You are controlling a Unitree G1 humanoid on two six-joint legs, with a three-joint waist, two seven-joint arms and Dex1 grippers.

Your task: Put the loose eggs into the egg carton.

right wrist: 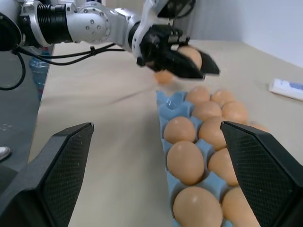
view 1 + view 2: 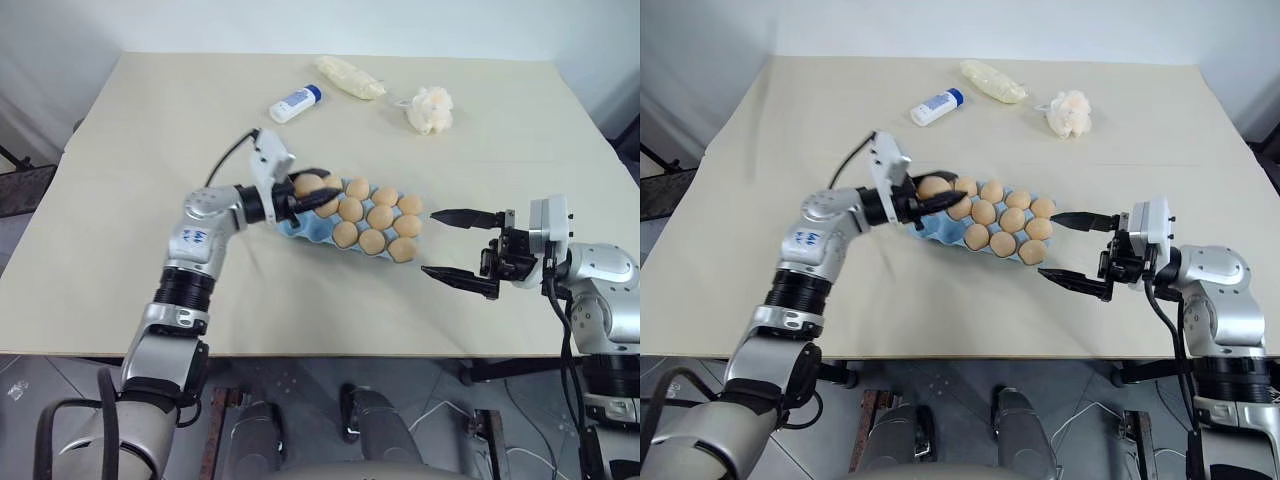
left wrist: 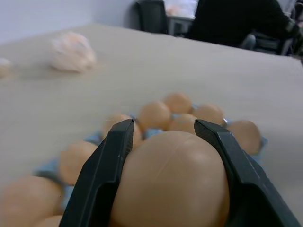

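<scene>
The light blue egg carton [image 2: 298, 228] lies slantwise on the table's middle, and several tan eggs [image 2: 378, 217] sit in its cups. My left gripper [image 2: 325, 193] is shut on one loose egg [image 2: 307, 184] and holds it just above the carton's left end. In the left wrist view that egg [image 3: 173, 182] sits between the two black fingers [image 3: 106, 175], with the carton's eggs beyond it. My right gripper [image 2: 431, 242] stands open just right of the carton, pointing at it, with nothing between its fingers. From the right wrist view, the left gripper [image 1: 189, 64] hovers over the carton's [image 1: 171, 107] far end.
At the table's far side lie a white bottle with a blue cap [image 2: 295, 103], a pale yellow bag [image 2: 350, 77] and a white tissue wad [image 2: 431, 109]. The tan table [image 2: 130, 250] stretches bare left of the carton but for one more loose egg. Its front edge runs just below my arms.
</scene>
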